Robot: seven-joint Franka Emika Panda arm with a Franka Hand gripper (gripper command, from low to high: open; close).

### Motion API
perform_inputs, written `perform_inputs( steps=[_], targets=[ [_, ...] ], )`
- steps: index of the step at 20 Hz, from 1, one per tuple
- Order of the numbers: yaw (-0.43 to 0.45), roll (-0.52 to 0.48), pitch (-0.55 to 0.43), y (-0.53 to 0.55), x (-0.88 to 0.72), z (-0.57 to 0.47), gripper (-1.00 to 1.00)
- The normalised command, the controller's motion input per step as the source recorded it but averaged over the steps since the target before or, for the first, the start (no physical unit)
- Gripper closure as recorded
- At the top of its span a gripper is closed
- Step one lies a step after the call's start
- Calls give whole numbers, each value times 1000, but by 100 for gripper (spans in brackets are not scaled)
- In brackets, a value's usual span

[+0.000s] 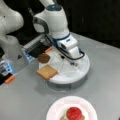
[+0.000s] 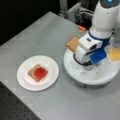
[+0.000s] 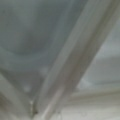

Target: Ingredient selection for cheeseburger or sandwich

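The sandwich (image 2: 37, 72) lies on a white paper plate (image 2: 23, 80): a brown toast square with a red round (image 1: 74, 113) on top. The other ingredients rest on a white round divided tray (image 1: 75, 78). There a second toast square (image 1: 46, 72) overhangs the rim, a dark brown patty (image 1: 43, 58) sits beside it, and a yellow-orange cheese square (image 2: 114, 53) lies at a front view's right. My gripper (image 1: 74, 63) points down into the tray's middle, apart from these pieces. The wrist view shows only the tray's white dividers (image 3: 72, 62) close up, with no fingers.
The arm's white base (image 1: 12, 50) stands at a front view's left, with a small orange piece (image 1: 10, 79) beside it. A grey and black box (image 1: 37, 48) sits behind the tray. A dark perforated surface (image 2: 15, 110) borders the grey table.
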Motion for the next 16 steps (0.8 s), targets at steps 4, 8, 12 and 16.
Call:
perform_inputs(
  steps=[4,8,12,16],
  targets=[
    [314,-24,-15,16,41,-110,-100],
    [337,-21,-26,-34,43,-118,-100],
    [359,-9,-37,-72,51,-119,-100],
    [332,-2,-48,-125,55,-110,-100]
  ],
)
